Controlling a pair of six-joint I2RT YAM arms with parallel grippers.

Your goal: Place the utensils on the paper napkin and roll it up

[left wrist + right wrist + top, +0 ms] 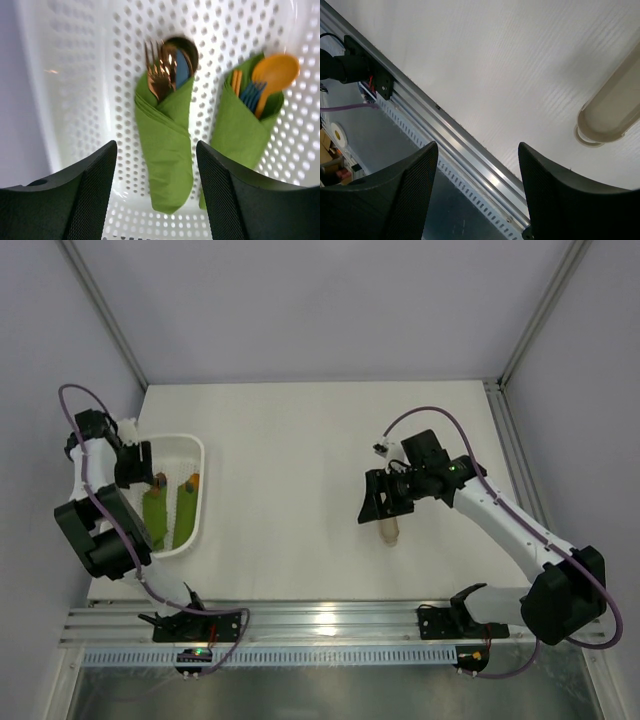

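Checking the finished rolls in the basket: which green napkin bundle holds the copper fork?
The left bundle in the left wrist view, its copper fork sticking out on top; the other bundle holds an orange spoon and blue fork.

The basket [75, 75] is glossy white plastic, full of round holes. The napkin [167, 150] is thin green paper, matt, softly creased. The fork [157, 75] and spoon [182, 55] are polished copper-coloured metal, mirror-bright. The left hand [156, 147] has matt black fingers [92, 195] with finely dimpled inner faces. The bench [495, 65] is matt white and faintly lined, and its rail [460, 150] is bare silvery metal.
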